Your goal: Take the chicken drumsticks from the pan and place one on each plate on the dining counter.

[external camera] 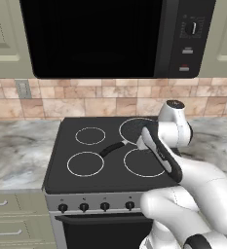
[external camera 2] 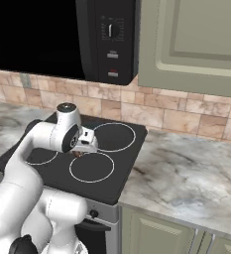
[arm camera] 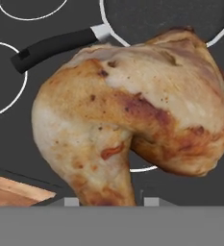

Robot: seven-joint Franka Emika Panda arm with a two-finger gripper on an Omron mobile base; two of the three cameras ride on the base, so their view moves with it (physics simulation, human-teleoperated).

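A plump tan-brown chicken drumstick [arm camera: 128, 115] hangs close in front of the hand camera, its narrow end down between my gripper's [arm camera: 111, 202] fingertips [arm camera: 71, 202], which are shut on it. From the right base view it is a small brown lump [external camera 2: 78, 154] under the hand, above the stove top. The dark pan [external camera: 133, 129] sits on the back right burner, its black handle [arm camera: 53, 45] pointing toward the stove's middle. What lies in the pan is hidden by the drumstick and the arm. The plates and the dining counter are out of view.
A black microwave [external camera: 100, 36] hangs low over the stove [external camera: 85, 168]. Marbled worktops flank it on the left [external camera: 12, 151] and the right [external camera 2: 186, 168]. A wooden edge [arm camera: 12, 190] shows at the lower left of the hand view.
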